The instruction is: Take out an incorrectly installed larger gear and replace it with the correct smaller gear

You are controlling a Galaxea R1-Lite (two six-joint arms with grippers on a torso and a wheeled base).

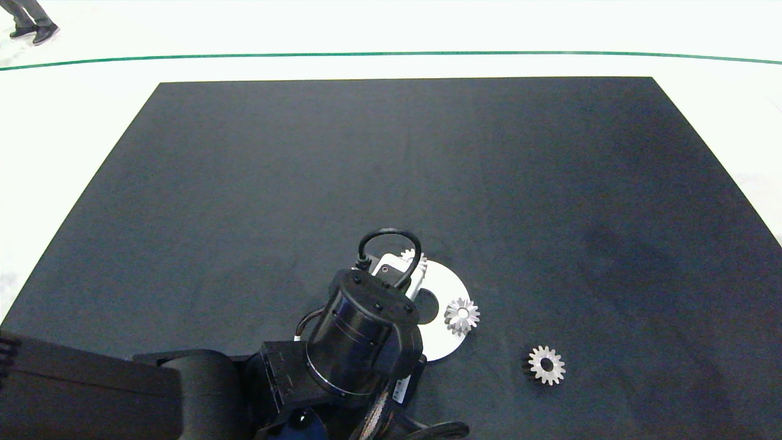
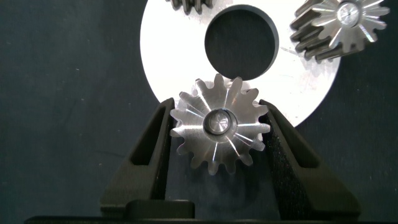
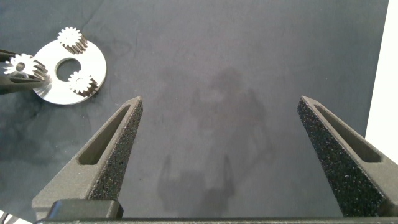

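My left gripper (image 2: pixel 216 107) is shut on the larger gear (image 2: pixel 217 127), a silver gear with long pointed teeth and a small centre hole. The gear sits at the rim of the white round plate (image 2: pixel 168 56), and the right wrist view shows it at that plate's edge (image 3: pixel 23 65). In the head view my left arm (image 1: pixel 366 330) covers it. The smaller gear (image 1: pixel 545 365), with blunt teeth and a wide bore, lies on the black mat to the right of the plate (image 1: pixel 449 284). My right gripper (image 3: pixel 217 102) hangs open high over the mat, holding nothing.
Two other pointed-tooth gears stand on the plate, one at its right edge (image 1: pixel 462 315) and one at its far edge (image 1: pixel 408 254). The plate has a round centre hole (image 2: pixel 241 40). A person's shoes (image 1: pixel 33 27) show beyond the black mat (image 1: pixel 550 183).
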